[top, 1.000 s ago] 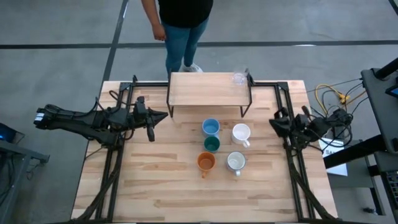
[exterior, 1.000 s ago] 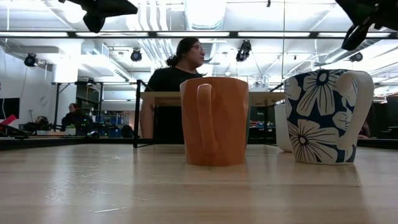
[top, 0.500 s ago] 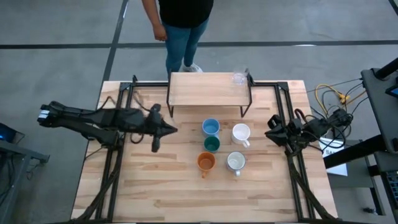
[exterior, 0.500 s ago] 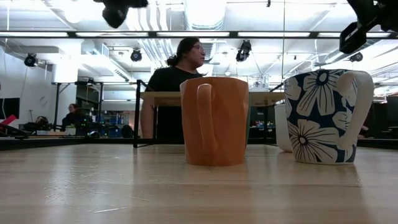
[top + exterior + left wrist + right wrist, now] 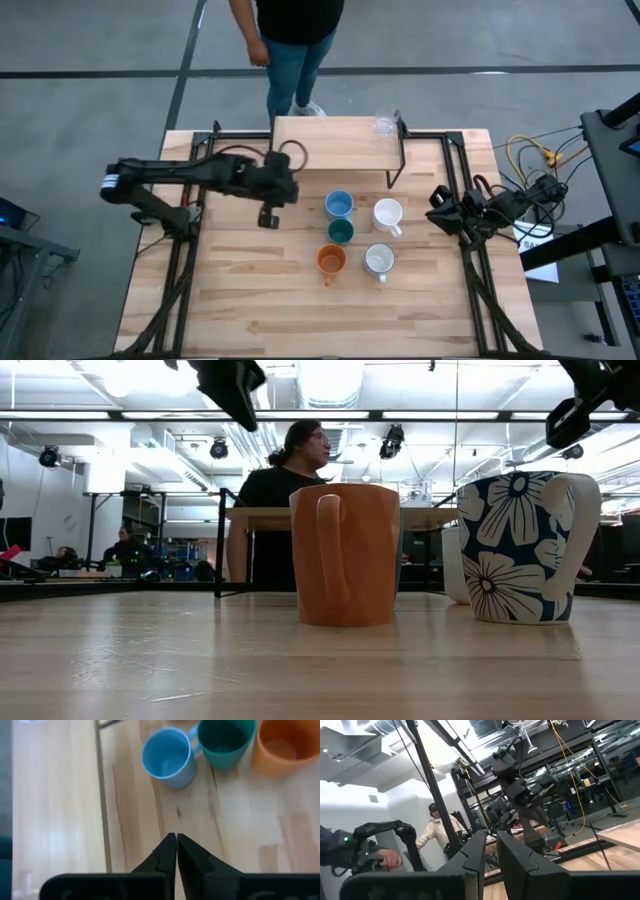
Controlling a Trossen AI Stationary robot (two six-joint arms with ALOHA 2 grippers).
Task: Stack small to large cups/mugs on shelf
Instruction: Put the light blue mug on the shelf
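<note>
Five mugs stand on their bases mid-table: light blue [image 5: 339, 205], dark green [image 5: 341, 232], orange [image 5: 331, 261], white [image 5: 387, 214] and a dark blue one [image 5: 379, 260] with white flowers outside [image 5: 520, 550]. A clear glass [image 5: 384, 126] stands at the right end of the shelf [image 5: 335, 145], which rests on black legs at the table's far side. My left gripper [image 5: 268, 215] is shut, slants down above the table left of the blue mug [image 5: 167, 762], and holds nothing. My right gripper [image 5: 437, 210] is shut and hangs at the table's right edge, pointing slightly upward.
A person [image 5: 293, 40] stands just beyond the table's far edge, behind the shelf. Black frame rails [image 5: 180, 270] run along the table's left and right sides. Bare tabletop [image 5: 250, 300] lies to the left of and nearer than the mugs.
My left gripper has swung from the table's left side toward the mugs, tipping from near level to slanting down and rolling as it went; it stays shut. My right gripper has turned a little in place early on. The mugs and glass have not moved.
</note>
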